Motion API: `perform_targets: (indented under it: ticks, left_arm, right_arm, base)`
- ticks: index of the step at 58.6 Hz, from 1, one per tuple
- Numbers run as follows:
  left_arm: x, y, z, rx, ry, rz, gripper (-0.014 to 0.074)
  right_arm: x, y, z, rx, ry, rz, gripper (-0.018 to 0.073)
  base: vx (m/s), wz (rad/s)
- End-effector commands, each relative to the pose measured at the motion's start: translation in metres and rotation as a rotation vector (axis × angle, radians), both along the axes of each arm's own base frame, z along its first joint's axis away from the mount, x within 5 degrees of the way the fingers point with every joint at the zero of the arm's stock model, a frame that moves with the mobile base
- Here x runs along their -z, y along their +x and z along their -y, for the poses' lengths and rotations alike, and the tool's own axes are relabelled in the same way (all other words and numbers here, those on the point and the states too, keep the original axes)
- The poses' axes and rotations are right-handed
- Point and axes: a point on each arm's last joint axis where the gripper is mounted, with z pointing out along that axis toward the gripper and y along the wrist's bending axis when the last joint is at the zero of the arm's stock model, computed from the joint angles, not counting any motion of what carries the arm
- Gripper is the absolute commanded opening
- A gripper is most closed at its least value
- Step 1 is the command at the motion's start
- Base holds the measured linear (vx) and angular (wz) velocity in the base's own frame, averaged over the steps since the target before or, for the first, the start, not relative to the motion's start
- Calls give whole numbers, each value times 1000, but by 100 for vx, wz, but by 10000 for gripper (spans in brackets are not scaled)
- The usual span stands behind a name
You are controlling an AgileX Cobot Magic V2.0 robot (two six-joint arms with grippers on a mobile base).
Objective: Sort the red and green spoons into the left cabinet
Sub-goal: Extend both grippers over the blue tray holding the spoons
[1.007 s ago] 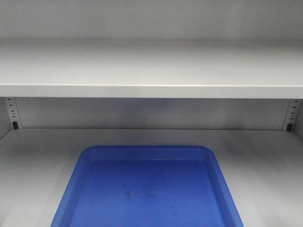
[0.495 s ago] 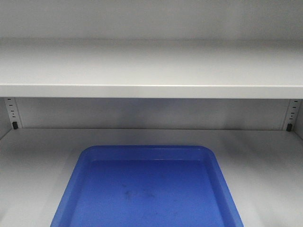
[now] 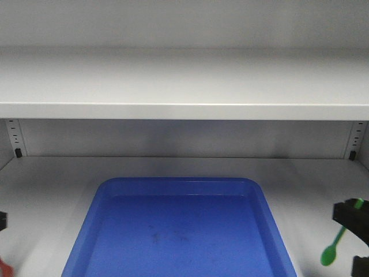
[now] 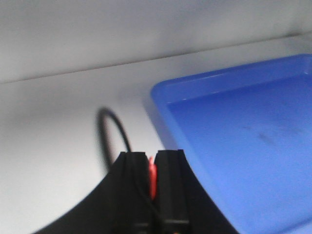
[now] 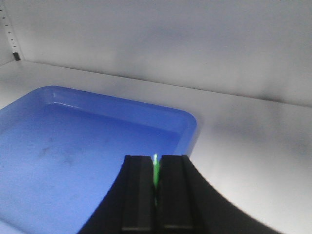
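Looking into the left cabinet point(image 3: 184, 86) from the front: a blue tray point(image 3: 179, 181) lies centred on the lower shelf point(image 3: 46, 196). At the near right edge, the right gripper point(image 3: 349, 217) carries the green spoon point(image 3: 329, 253), bowl hanging down, right of the tray. At the near left edge, the left gripper point(image 3: 2, 220) shows, with a tip of the red spoon point(image 3: 4, 267) below it.

Left wrist view: fingers point(image 4: 168, 180) narrow, clamped on the red spoon; tray to the right.

Right wrist view: fingers point(image 5: 171, 185) narrow, pinching the green spoon; tray to the left.
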Motion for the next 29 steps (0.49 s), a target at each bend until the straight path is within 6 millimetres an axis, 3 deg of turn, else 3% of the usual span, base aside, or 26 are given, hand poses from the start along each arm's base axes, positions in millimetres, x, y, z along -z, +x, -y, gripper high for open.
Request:
perform_targets:
  ticks: [1, 19, 29]
  left_arm:
    - [-14, 8, 8, 25, -34, 70, -1]
    - [3, 28, 43, 194, -12, 49, -1]
    - [-2, 32, 47, 186, 42, 115, -1]
  right_arm:
    - [-11, 11, -1, -12, 19, 76, -3]
    - [-2, 37, -14, -163, 106, 123, -3]
    - [-2, 43, -16, -180, 105, 125, -3]
  base:
    - [0, 0]
    - [0, 0]
    - [0, 0]
